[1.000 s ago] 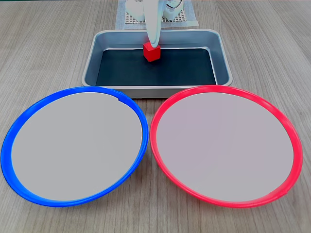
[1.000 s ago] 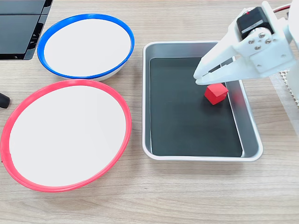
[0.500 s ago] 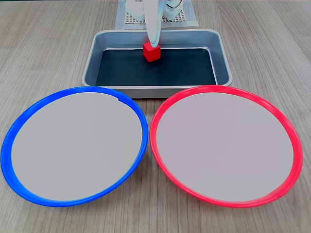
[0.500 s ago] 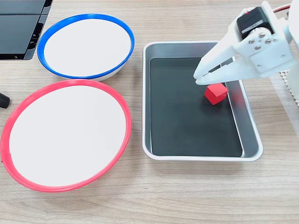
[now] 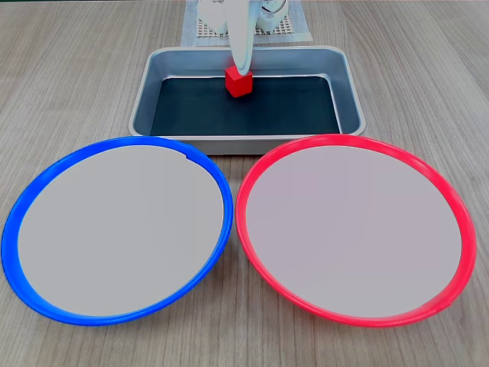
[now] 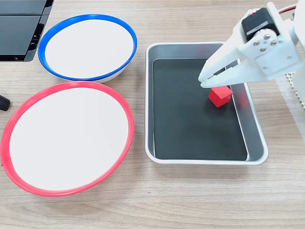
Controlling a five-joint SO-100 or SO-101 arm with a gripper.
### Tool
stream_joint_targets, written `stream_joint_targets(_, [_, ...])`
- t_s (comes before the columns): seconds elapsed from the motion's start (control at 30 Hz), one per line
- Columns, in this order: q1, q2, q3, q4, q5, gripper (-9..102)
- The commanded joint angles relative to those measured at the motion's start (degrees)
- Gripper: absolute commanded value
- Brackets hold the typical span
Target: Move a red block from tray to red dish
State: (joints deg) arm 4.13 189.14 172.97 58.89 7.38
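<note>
One small red block (image 6: 220, 96) sits on the dark floor of the metal tray (image 6: 150, 109), toward the far end in a fixed view (image 5: 238, 82), and the white hand (image 6: 204, 81) hangs over it, fingertips above and off to one side; I cannot tell whether the fingers are spread or closed. To do this step well, the fingers should probably straddle the cube squarely, close firmly, then lift clear of the tray's raised side. In front of the tray on the wooden counter (image 5: 76, 76) lie the red dish (image 5: 355, 229) and a blue-rimmed dish (image 5: 114, 229).
</note>
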Motion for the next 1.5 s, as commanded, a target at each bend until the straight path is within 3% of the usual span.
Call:
stream_joint_targets(0.0, [1.23, -3.16, -6.68, 4.13, -2.02, 1])
stream_joint_targets(0.2, [3.96, -17.14, -27.07, 8.53, -34.1, 0])
stream_joint_targets(0.33, [6.42, -26.19, -40.25, 9.67, -44.47, 0])
stream_joint_targets(0.47, [5.62, -36.04, -49.57, 20.74, -58.18, 0])
stream_joint_targets(0.57, [4.31, -43.51, -50.98, 30.32, -83.41, 0])
stream_joint_targets(0.67, [4.31, -47.72, -47.11, 27.86, -103.27, 0])
stream_joint_targets(0.77, [3.96, -52.73, -45.0, 23.2, -115.58, 3])
stream_joint_targets(1.0, [4.75, -65.21, -47.72, 23.38, -135.18, 20])
stream_joint_targets(1.2, [5.01, -69.87, -47.99, 21.97, -136.93, 23])
stream_joint_targets(1.47, [7.29, -72.77, -41.57, 10.81, -138.6, 23])
